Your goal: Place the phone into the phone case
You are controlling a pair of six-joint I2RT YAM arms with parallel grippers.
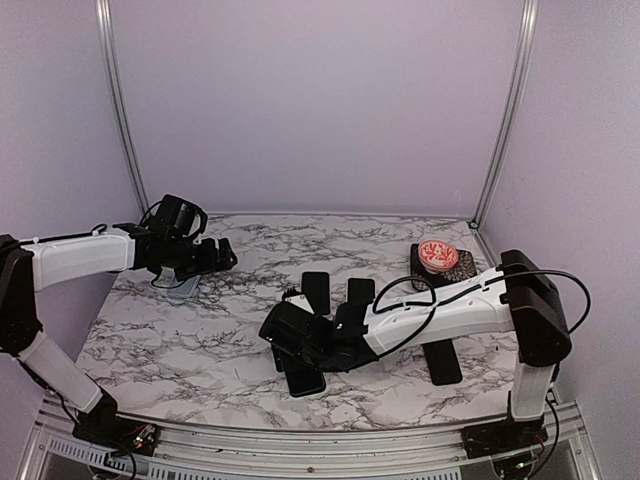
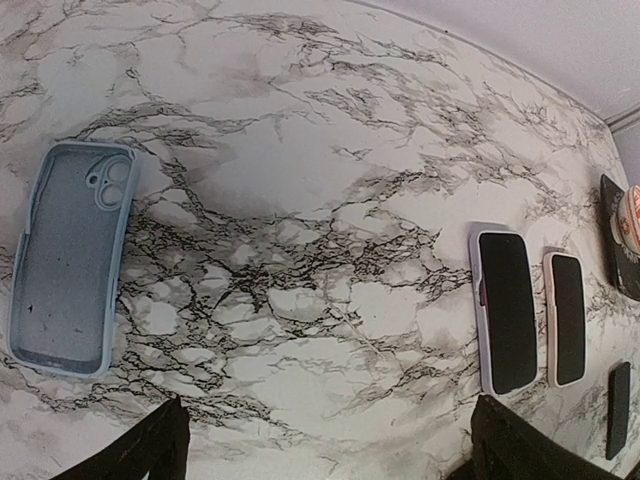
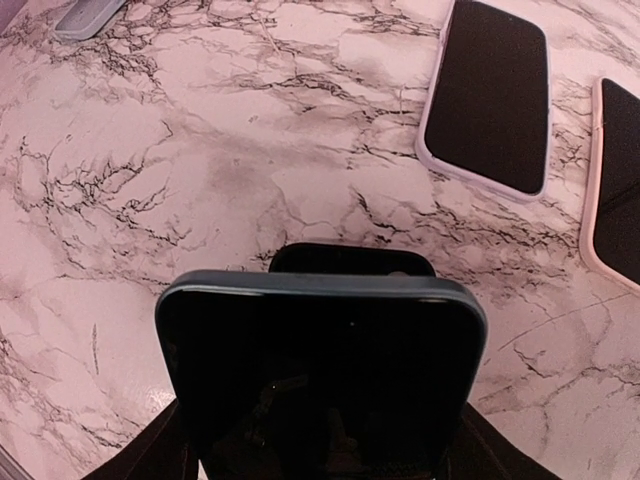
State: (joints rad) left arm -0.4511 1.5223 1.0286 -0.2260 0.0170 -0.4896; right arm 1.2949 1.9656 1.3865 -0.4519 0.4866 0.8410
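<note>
My right gripper [image 3: 320,445] is shut on the phone [image 3: 320,370], a dark slab with a blue-grey rim, gripped by its long sides and raised off the marble. In the top view the right gripper [image 1: 290,340] hangs over the table's near middle. The phone case [image 2: 70,255] is pale blue and lies empty with its hollow side up at the far left [image 1: 180,285]. My left gripper [image 2: 335,455] stands open with nothing between its fingers, hovering just right of the case [image 1: 225,255].
Two phones in pale cases [image 2: 507,310] [image 2: 567,318] lie side by side mid-table [image 1: 316,290]. A flat black item [image 1: 305,380] lies under the right gripper and another [image 1: 440,360] near the right arm. A red-topped dish [image 1: 437,255] sits at the back right.
</note>
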